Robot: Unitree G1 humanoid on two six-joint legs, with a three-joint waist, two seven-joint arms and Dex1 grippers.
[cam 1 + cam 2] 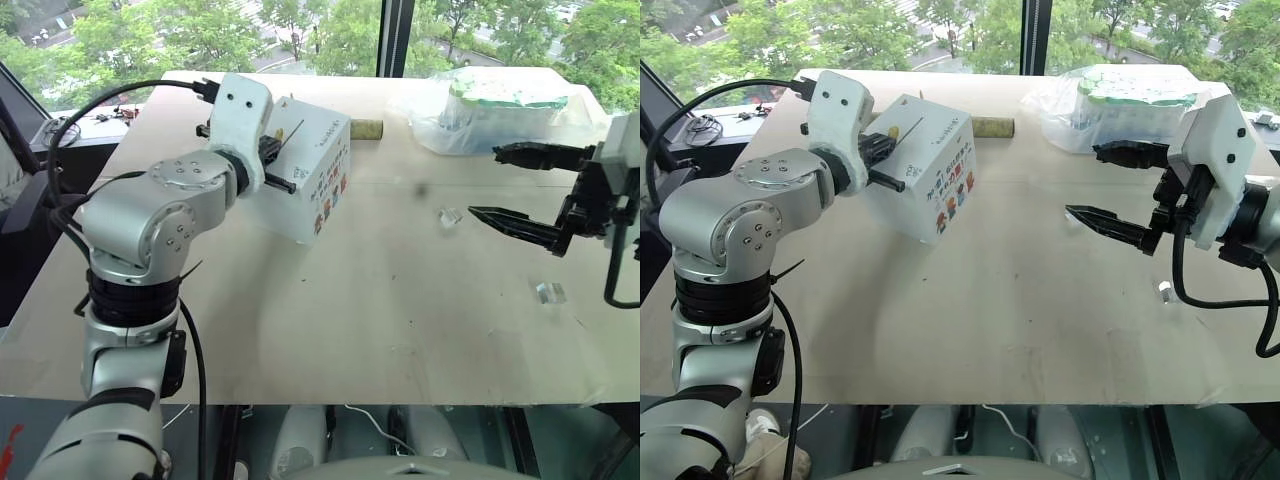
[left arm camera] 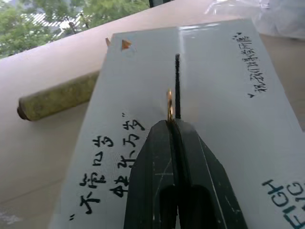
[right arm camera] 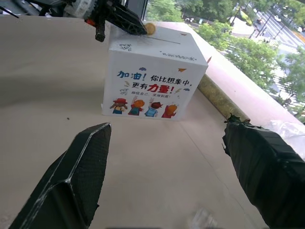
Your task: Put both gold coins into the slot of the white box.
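**Left gripper holds a coin at the box slot; right gripper stands wide**

The white box (image 1: 930,170) rests on the tan table (image 1: 1020,320), toward its far left part, with the cartoon face turned to the right arm. The slot (image 2: 177,86) runs as a thin dark slit along the top face, beside dark handwriting.

The left gripper (image 2: 172,125) is closed, pinching one gold coin (image 2: 169,106) edge-on between its fingertips. The coin stands just beside the slot, over the top face; whether it touches the box cannot be told.

The right gripper (image 1: 505,185) hangs above the right part of the table, well apart from the box, with its two black fingers spread wide and nothing between them.

A green-brown roll (image 1: 367,129) lies behind the box. A clear plastic-wrapped bundle (image 1: 490,105) sits at the far right. Small clear holders (image 1: 450,215) lie on the table near the right gripper
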